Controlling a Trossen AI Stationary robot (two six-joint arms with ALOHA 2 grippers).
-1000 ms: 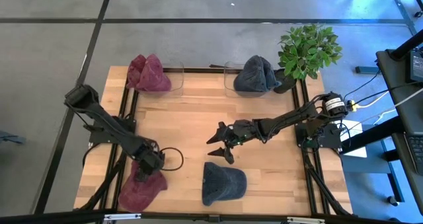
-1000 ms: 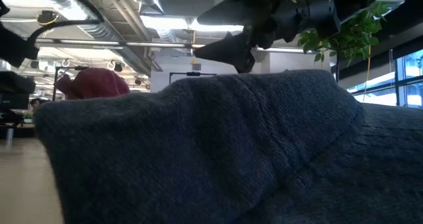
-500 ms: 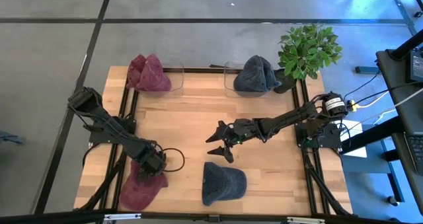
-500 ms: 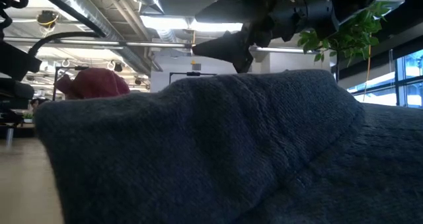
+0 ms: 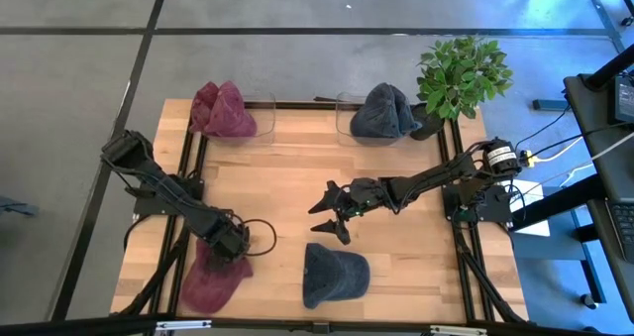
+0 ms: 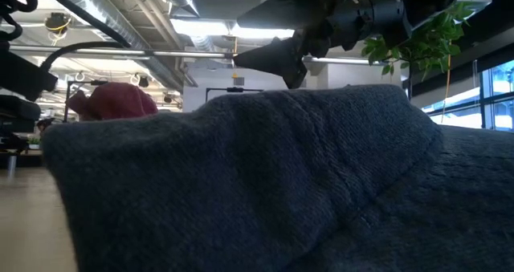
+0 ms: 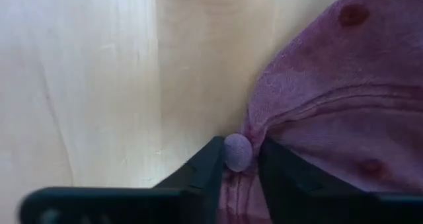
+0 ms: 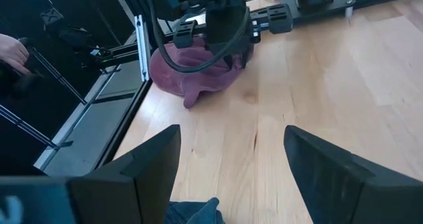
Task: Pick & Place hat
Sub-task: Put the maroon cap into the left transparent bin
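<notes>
- Maroon hat (image 5: 211, 280) lay at the table's near-left corner, on the wood. Its top button (image 7: 237, 152) sat between the left gripper's (image 5: 234, 245) two fingers, which were pinched on it, crown fabric bunched up around the pinch.
- Change vs a sec ago: left arm had edged in a little over the hat and the hat's outline by the gripper shifted slightly; over the last half sec almost nothing moved. My read: grasp just made, lift not yet begun, hat not off the table.
- Right gripper (image 5: 335, 212) hung mid-table w/ fingers spread wide, holding nothing, just above and beyond the dark blue hat (image 5: 334, 275). It had barely moved in that sec, so prob. waiting.
- Dark blue hat lay near the front edge, centre, well apart from the maroon one; it filled the low view.
- Far edge: another maroon hat (image 5: 224, 110) at left and a grey-blue hat (image 5: 385, 112) at right, each by a clear bin; potted plant (image 5: 462, 75) at far-right corner.
- A person's hand (image 8: 14, 51) showed beyond the table's front edge.
- Brands, labels, writing: none readable on hats, arms or table.
</notes>
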